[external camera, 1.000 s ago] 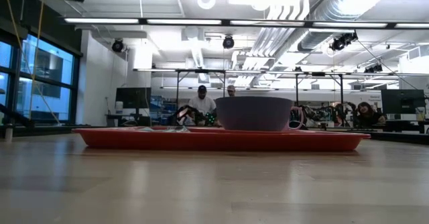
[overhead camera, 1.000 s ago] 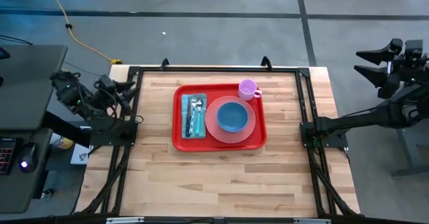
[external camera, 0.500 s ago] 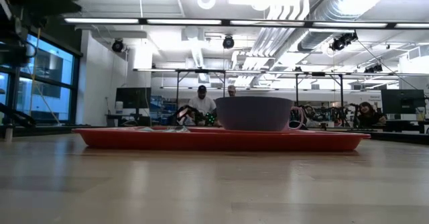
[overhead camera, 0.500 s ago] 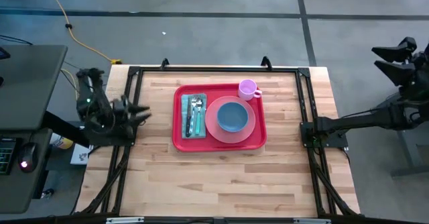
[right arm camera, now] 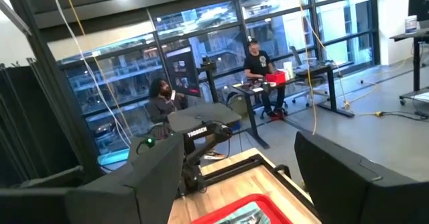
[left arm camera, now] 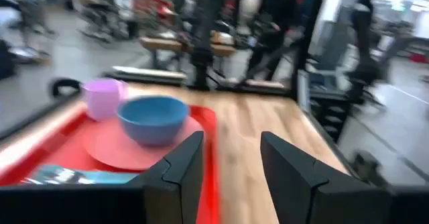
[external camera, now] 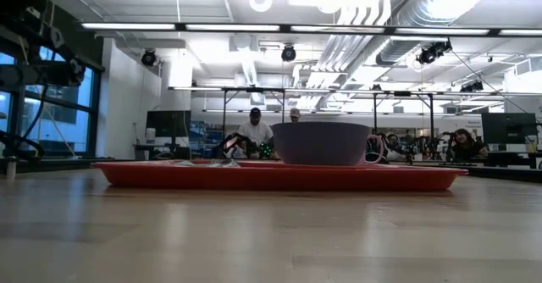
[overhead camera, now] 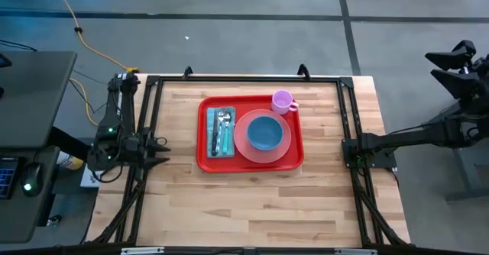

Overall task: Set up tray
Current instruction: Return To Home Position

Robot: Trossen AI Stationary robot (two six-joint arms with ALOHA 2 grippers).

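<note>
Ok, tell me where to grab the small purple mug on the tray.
Take the mug by its rim, from straight above: it stands upright, mouth open, at the tray's corner, with the pink plate close beside. Its handle juts toward the right arm's side; pinch elsewhere.
</note>
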